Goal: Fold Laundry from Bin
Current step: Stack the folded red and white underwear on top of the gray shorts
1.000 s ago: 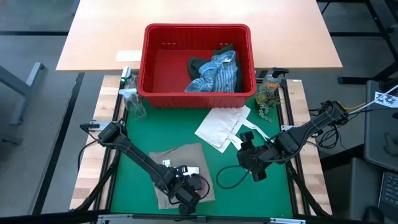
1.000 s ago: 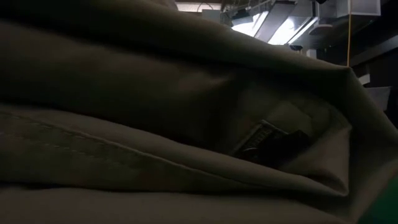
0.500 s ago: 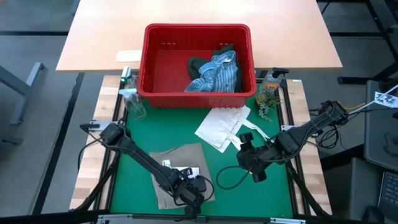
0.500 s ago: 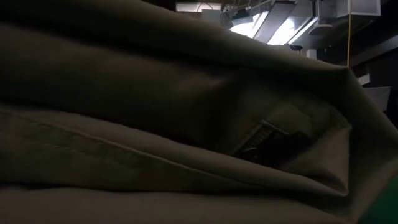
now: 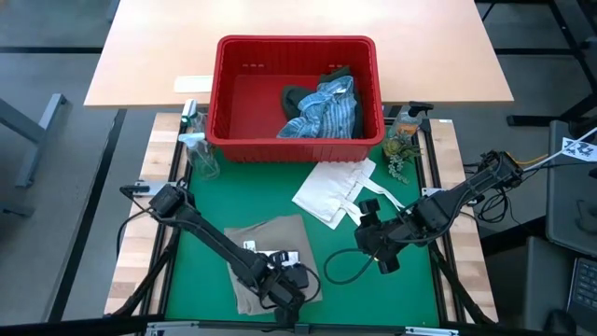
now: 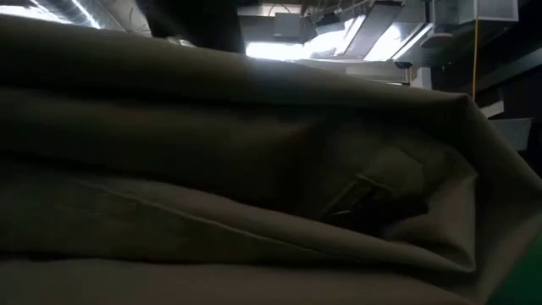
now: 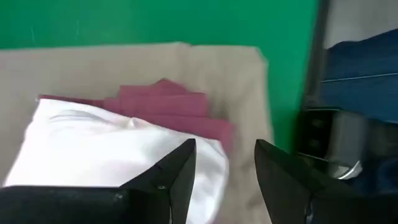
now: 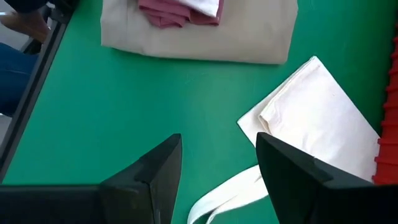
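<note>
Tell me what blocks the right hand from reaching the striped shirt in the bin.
The right hand hovers open above the green mat. Between it and the striped shirt lie the flat white tote bag and the bin's near red wall, which it must rise over. Nothing else visible intervenes.

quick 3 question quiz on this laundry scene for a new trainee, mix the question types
1. True or false: the red bin is empty.
2. Which lies directly on the tan garment: A) maroon cloth B) white tote bag C) spray bottle?
3. Fill in: the left gripper hovers over the ___ cloth, jaws open.

Key: 1 false, the striped shirt is in it. 2 A. 3 white.
</note>
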Tool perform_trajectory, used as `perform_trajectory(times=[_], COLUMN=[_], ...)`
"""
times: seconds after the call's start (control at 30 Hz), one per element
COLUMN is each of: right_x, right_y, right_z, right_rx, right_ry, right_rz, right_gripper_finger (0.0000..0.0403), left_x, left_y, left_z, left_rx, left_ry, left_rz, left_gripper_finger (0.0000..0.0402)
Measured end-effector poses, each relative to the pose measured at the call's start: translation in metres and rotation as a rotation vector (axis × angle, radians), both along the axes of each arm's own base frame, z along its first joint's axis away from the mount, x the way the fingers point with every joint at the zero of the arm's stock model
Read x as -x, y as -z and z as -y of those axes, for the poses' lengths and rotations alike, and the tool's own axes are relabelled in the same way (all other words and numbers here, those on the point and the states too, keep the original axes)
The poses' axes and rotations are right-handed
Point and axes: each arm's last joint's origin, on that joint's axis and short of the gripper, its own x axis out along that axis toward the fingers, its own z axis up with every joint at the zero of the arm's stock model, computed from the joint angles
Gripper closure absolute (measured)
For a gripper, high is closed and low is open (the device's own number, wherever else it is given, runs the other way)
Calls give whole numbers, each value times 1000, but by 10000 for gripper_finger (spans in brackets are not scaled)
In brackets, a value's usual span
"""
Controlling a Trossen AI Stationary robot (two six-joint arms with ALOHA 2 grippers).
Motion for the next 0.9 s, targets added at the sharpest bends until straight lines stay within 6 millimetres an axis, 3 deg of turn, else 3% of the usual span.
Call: perform_trajectory(times=[0.2, 0.4, 0.67, 0.9], right_x=[-10, -26, -37, -27], right_y=[-5, 4, 57, 106], right_z=[-6, -16, -23, -17], right_rx=[-70, -210, -375, -457], right_ry=[-8, -44, -28, 33], right_rz=[103, 266, 452, 530], right_gripper_finger=[196, 196, 196, 196], left_x=[21, 42, 75, 98], left_y=[-27, -22, -19, -6], left_z=[7, 34, 64, 74], left_rx=[32, 105, 56, -48], left_ry=[-21, -49, -130, -188], left_rz=[5, -50, -29, -74], left_gripper_finger=[244, 244, 244, 244])
